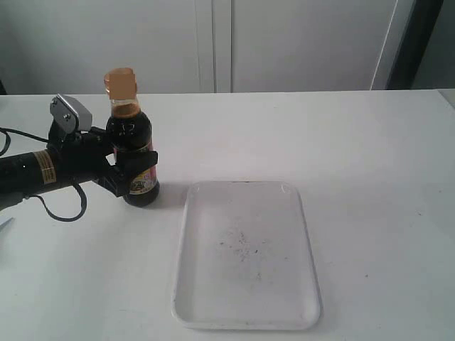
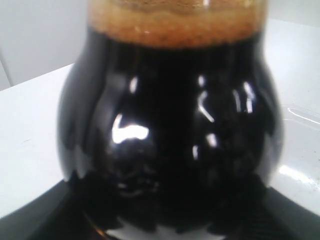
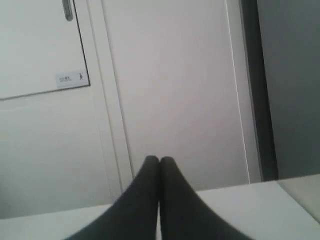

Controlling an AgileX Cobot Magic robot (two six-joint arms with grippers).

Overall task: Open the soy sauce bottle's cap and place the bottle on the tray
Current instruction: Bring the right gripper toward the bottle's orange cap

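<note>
Exterior view: left gripper around soy sauce bottle

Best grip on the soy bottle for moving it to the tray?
Grip the bottle at its wide lower body, side-on from the left, as the left pincer does. It stands upright; the neck is narrow and the cap should stay free. Tray lies right.

Exterior view: looking down from the front across the white table toward wall panels. Left wrist view: pressing close against the soy sauce bottle, shared with exterior. Right wrist view: facing level at a cabinet door, table edge showing.
</note>
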